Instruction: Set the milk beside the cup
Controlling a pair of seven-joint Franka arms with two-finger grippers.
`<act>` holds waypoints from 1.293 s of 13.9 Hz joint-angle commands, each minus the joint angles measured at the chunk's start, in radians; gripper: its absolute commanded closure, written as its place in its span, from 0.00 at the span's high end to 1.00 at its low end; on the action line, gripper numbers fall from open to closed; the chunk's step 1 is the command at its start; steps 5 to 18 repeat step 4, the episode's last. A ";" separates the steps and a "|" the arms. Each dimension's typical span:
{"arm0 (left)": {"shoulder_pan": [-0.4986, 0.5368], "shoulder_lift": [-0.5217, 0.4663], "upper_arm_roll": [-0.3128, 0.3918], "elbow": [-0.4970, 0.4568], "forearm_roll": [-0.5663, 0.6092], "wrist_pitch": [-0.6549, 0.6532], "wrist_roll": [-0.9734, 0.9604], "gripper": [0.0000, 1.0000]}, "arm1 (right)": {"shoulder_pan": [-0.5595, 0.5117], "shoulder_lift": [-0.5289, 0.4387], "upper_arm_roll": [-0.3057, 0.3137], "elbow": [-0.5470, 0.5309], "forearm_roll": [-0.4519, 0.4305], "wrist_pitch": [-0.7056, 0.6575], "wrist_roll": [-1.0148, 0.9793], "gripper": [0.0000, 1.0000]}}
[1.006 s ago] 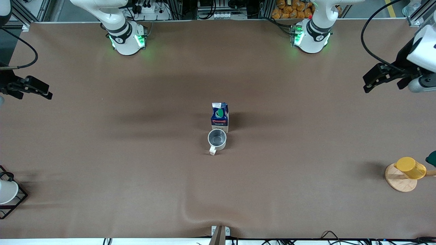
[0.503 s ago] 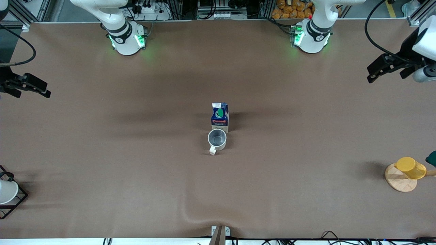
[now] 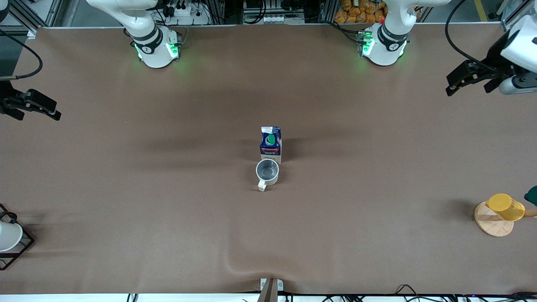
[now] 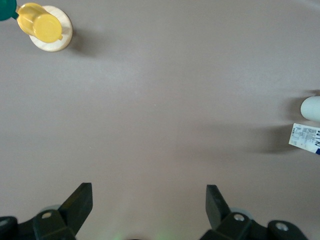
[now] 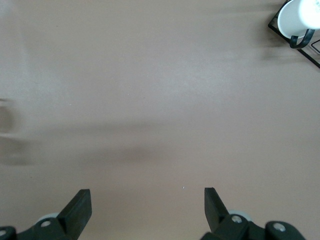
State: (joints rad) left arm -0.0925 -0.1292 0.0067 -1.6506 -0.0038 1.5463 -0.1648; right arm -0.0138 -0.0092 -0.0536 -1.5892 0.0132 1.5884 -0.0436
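The milk [image 3: 270,144], a small blue carton with a red band and green cap, stands upright mid-table. The beige cup [image 3: 267,171] with a grey inside stands right beside it, nearer the front camera, its handle toward that camera. Both show at the edge of the left wrist view: the milk [image 4: 305,137] and the cup [image 4: 311,107]. My left gripper [image 3: 467,90] hangs open and empty over the left arm's end of the table; it also shows in its wrist view [image 4: 149,200]. My right gripper [image 3: 37,115] hangs open and empty over the right arm's end; it also shows in its wrist view [image 5: 147,202].
A yellow cup [image 3: 505,206] lies on a wooden disc [image 3: 491,226] at the left arm's end, beside a dark green thing [image 3: 532,195]. A white cup [image 3: 7,235] sits in a black wire rack [image 3: 23,247] at the right arm's end. The brown cloth has a wrinkle [image 3: 247,268] near the front edge.
My left gripper has drifted toward the robots' side of the table. My right gripper has stayed in place. The milk and the cup have not moved.
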 commanded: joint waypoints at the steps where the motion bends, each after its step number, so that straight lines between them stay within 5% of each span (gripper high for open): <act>1: -0.010 -0.018 0.022 -0.012 -0.018 0.014 0.021 1.00 | -0.011 -0.006 0.004 0.003 0.011 -0.008 0.005 1.00; 18: -0.007 -0.009 0.019 0.003 -0.018 0.012 0.014 1.00 | -0.006 -0.002 0.004 -0.006 0.011 -0.008 0.007 1.00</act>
